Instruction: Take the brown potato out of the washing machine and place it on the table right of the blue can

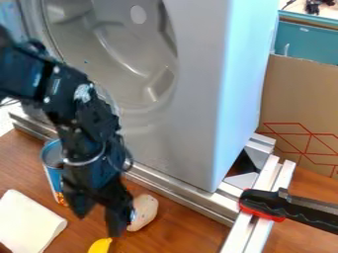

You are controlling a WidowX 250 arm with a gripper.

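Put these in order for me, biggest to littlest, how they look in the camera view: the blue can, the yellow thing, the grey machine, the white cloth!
1. Grey machine
2. White cloth, cut off by the edge
3. Blue can, partly hidden by the arm
4. Yellow thing, cut off too

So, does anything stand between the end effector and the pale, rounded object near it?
Nothing visible does: the pale, rounded object appears right beside one finger of the end effector, though I cannot tell if they touch. The yellow object lies lower in view.
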